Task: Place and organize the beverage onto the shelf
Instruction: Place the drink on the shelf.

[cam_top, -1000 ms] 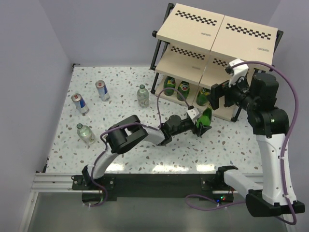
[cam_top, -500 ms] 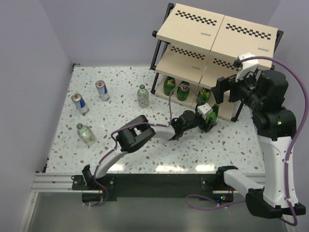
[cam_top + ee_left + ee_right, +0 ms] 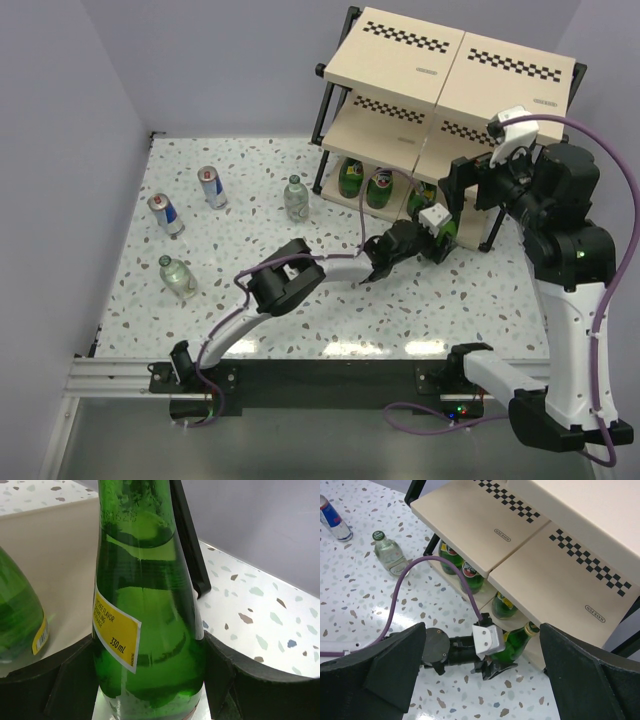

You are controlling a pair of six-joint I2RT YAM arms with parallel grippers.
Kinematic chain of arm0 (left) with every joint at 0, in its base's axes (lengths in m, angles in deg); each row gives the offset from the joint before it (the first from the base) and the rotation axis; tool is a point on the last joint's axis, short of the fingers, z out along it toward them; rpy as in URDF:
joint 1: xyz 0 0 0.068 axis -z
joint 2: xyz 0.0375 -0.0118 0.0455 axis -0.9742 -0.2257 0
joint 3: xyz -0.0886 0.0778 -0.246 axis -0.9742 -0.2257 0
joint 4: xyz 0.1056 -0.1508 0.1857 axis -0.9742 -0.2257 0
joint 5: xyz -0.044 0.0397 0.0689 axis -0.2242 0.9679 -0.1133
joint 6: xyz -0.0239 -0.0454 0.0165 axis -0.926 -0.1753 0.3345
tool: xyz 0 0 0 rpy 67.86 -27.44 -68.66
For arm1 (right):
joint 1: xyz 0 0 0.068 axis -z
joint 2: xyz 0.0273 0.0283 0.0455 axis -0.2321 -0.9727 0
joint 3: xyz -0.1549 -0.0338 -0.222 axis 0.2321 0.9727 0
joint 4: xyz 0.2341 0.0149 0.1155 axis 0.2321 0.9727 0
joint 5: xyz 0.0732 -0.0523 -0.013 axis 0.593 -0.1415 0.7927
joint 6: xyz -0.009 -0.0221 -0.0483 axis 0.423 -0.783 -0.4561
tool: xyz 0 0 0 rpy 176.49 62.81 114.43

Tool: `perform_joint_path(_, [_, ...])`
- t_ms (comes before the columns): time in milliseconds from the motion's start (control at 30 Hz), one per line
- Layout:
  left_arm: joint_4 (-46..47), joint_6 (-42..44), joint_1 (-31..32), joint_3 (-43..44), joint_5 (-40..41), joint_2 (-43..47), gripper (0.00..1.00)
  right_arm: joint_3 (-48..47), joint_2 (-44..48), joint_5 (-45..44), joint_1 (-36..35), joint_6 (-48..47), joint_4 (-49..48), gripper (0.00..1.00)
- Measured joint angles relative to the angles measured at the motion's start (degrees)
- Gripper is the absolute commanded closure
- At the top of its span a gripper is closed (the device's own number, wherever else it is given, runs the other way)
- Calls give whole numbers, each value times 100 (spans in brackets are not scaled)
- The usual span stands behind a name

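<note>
A white terrazzo tabletop [image 3: 420,310] flecked with grey, brown and blue chips fills the middle. Plain lavender walls close it in at the left [image 3: 60,150], the back [image 3: 230,60] and the right [image 3: 610,40]. An aluminium rail [image 3: 110,375] runs along its near edge, beside a black base plate [image 3: 330,385].

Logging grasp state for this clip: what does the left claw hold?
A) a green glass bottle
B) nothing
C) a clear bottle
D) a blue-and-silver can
A: the left claw grips a green bottle with a yellow label, one finger on each side, at the foot of the shelf.
</note>
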Motion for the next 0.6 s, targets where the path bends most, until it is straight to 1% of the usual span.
perform_joint_path(367, [-566, 57, 0, 940, 295, -402, 100, -81, -37, -101, -7, 35, 59, 1])
perform_joint_path(600, [-579, 98, -2, 1235, 378, -509, 100, -96, -37, -105, -13, 35, 111, 1])
